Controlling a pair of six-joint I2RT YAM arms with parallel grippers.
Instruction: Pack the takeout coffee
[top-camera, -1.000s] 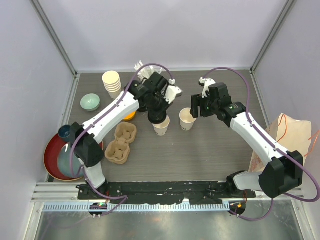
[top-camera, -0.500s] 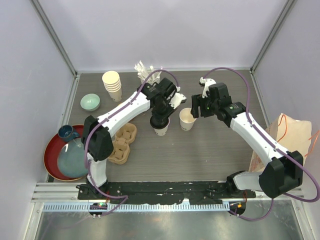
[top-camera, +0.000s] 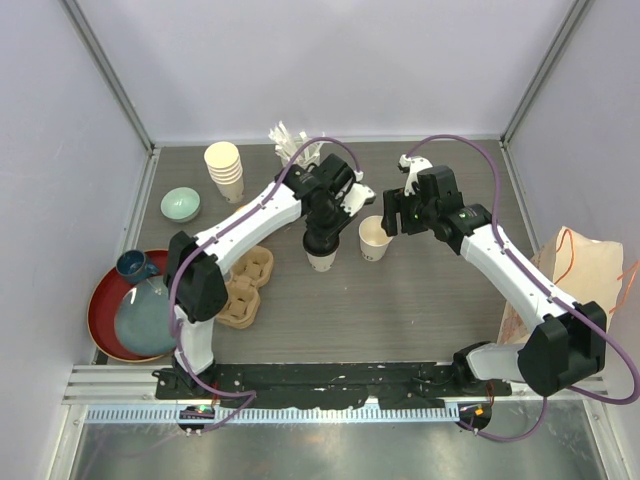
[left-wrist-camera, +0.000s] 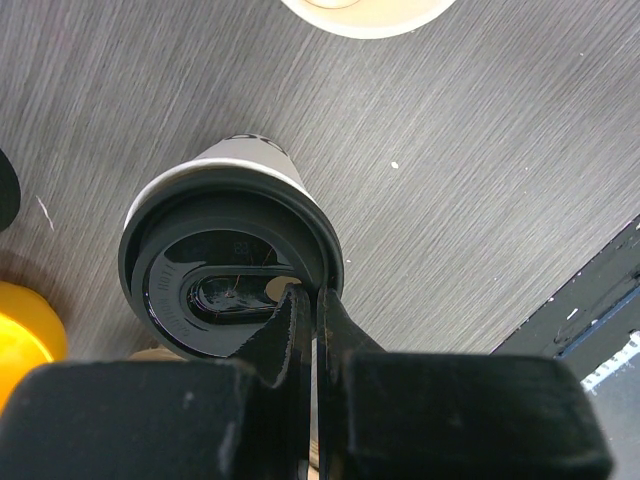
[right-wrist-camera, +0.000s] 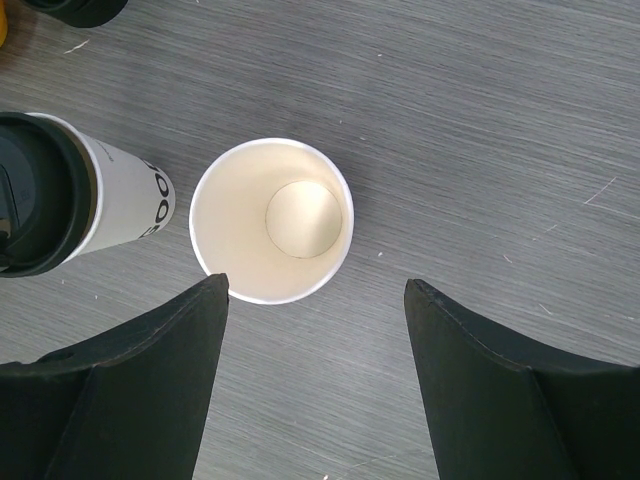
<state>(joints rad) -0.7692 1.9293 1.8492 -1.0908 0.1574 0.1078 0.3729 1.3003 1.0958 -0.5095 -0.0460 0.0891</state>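
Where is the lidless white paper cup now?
The lidless white paper cup stands mid-table in the top view, right of the black-lidded white cup beneath the shut left gripper; the open right gripper hovers above it.

Black print is seen on the side of the lidded white paper cup (right-wrist-camera: 125, 200) in the right wrist view. Only two round characters, like "OO", can be made out; the rest is hidden by the cup's curve. Small raised marks are carried on its round black plastic lid (left-wrist-camera: 215, 245), but they cannot be read.
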